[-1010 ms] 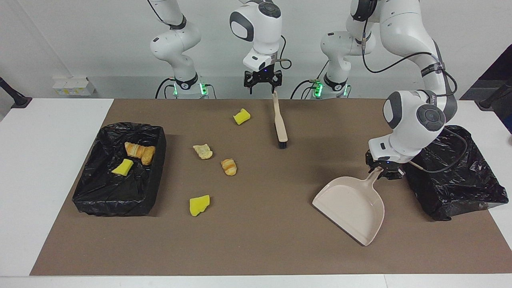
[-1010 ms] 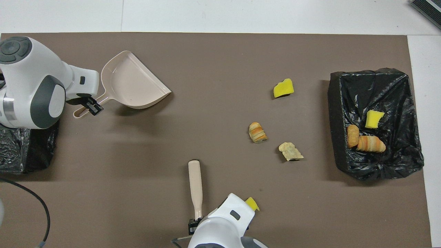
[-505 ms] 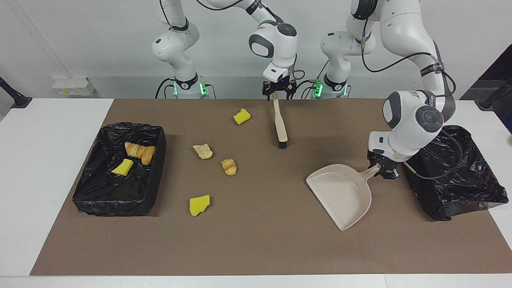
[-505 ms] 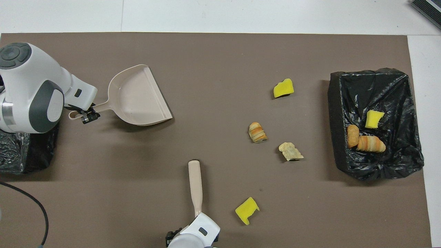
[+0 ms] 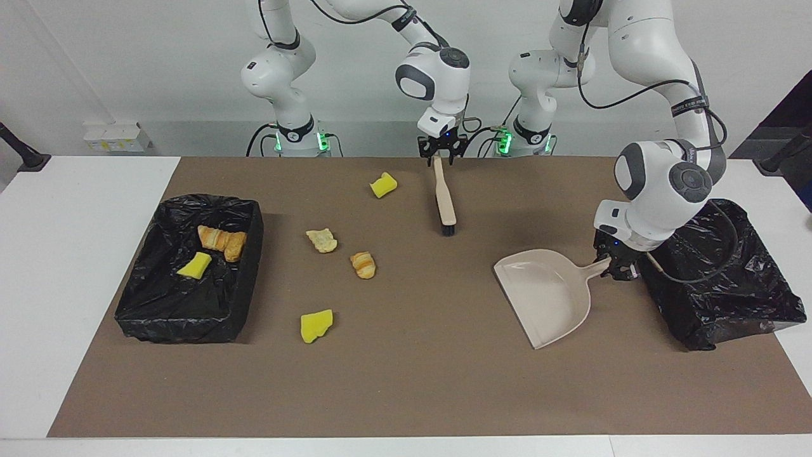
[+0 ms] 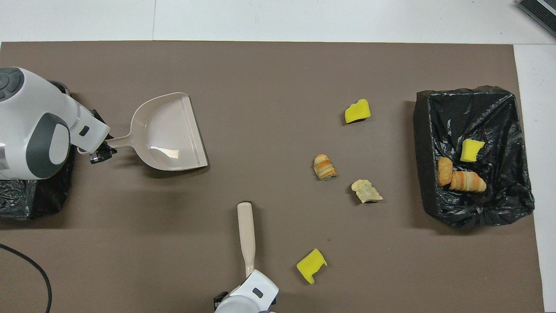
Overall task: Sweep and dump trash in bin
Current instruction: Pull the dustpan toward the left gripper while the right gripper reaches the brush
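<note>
Your left gripper (image 5: 616, 269) is gripping the dustpan (image 5: 545, 293) handle; your right gripper (image 5: 439, 150) is sitting at the brush (image 5: 445, 197) handle's end, grip unclear.

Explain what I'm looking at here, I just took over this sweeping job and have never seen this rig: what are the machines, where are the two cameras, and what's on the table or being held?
Two white Franka robot arms work at a table covered by a brown mat. One camera faces them from across the table; the other looks down from above their end.

The left end effector holds the handle of a beige dustpan, beside a black bag. The right end effector is at the handle end of a beige brush lying on the mat.

Four trash bits lie loose: two yellow sponge chunks and two bread pieces. A black-lined bin at the right arm's end holds another sponge chunk and more bread.
</note>
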Controlling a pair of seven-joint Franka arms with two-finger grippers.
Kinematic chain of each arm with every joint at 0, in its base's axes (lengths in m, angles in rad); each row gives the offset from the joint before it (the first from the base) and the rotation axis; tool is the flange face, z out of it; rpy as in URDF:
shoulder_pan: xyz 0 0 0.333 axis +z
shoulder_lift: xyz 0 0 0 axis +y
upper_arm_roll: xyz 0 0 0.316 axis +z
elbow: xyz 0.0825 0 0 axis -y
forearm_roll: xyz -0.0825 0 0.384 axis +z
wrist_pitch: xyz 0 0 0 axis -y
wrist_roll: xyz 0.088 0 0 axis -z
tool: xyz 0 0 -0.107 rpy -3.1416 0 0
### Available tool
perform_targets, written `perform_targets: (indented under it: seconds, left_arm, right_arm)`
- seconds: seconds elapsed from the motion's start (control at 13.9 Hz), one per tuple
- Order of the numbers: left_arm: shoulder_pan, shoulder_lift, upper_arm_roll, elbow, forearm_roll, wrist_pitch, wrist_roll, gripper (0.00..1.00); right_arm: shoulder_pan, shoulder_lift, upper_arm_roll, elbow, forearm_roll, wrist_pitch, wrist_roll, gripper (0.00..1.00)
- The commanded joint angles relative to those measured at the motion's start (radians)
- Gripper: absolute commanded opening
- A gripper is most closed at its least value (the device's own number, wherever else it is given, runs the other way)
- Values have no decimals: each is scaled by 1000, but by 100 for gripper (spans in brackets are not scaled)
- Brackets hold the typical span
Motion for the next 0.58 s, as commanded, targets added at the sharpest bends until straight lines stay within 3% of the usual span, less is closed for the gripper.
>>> perform_targets:
  seconds: [0.0, 0.14, 0.36, 0.51]
  left_arm:
    - [10, -37, -7, -48, 19, 27, 79, 0]
    - [10, -37, -7, -46, 19, 29, 82, 0]
    - [8, -36, -7, -43, 19, 30, 82, 0]
    - [6, -34, -7, -40, 19, 27, 79, 0]
  right_arm:
    - [6, -30, -5, -29, 13, 5, 11, 25]
    - [5, -29, -7, -29, 12, 5, 40, 12]
    - [-3, -41, -8, -27, 4, 5, 99, 0]
    - [-26, -93, -8, -29, 4, -25, 132, 0]
